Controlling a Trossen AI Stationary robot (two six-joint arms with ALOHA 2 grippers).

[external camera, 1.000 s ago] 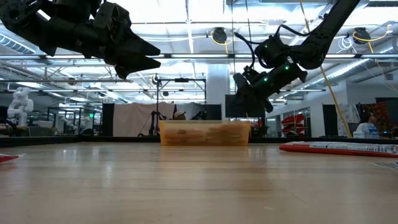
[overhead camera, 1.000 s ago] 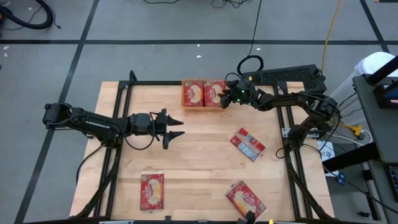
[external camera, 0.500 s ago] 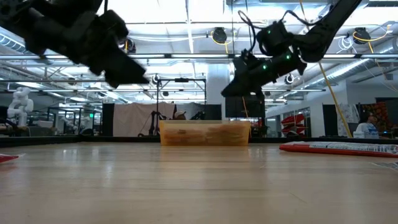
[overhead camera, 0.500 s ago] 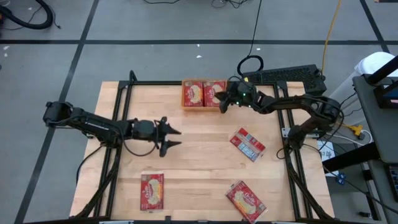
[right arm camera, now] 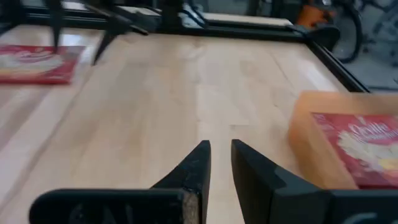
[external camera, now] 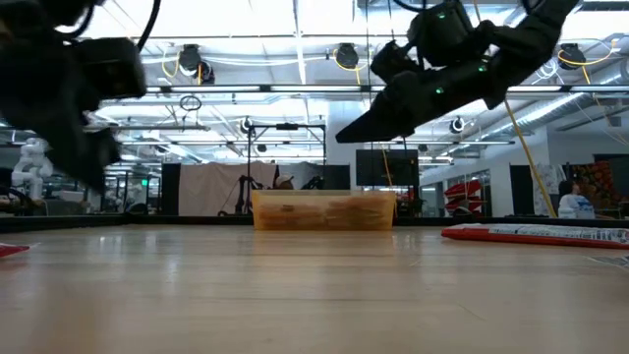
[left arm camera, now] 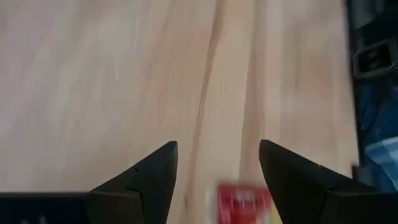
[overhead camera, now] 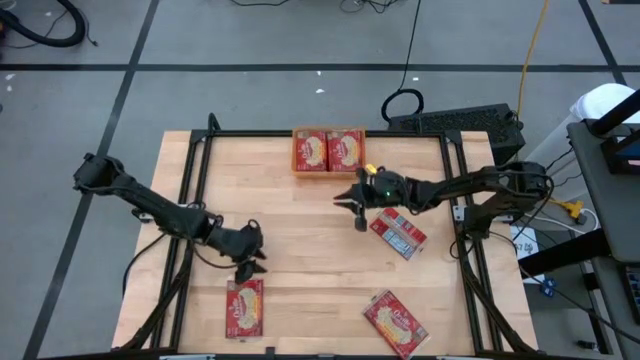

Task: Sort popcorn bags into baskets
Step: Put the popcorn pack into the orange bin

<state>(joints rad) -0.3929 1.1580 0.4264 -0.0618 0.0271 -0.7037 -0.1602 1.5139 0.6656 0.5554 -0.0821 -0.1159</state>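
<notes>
The orange basket [overhead camera: 328, 152] sits at the far edge of the tabletop [overhead camera: 310, 260] with two popcorn bags [overhead camera: 328, 150] lying inside; three more bags lie loose toward the near and right sides. The left tool [overhead camera: 250, 262], fingers spread and empty, hovers just above the near-left bag [overhead camera: 244, 307]. The right tool [overhead camera: 352, 205] hangs nearly closed, empty, between the basket and the right-side bag [overhead camera: 399, 231].

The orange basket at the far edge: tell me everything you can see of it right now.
The small rectangular translucent orange plastic basket sits flat on the wooden table at the middle of its far edge. Two red popcorn bags lie side by side in it, picture side up, filling it. From table height its walls look low and amber. Neither gripper touches it; the right gripper hovers nearer the table's middle, apart from it.
</notes>
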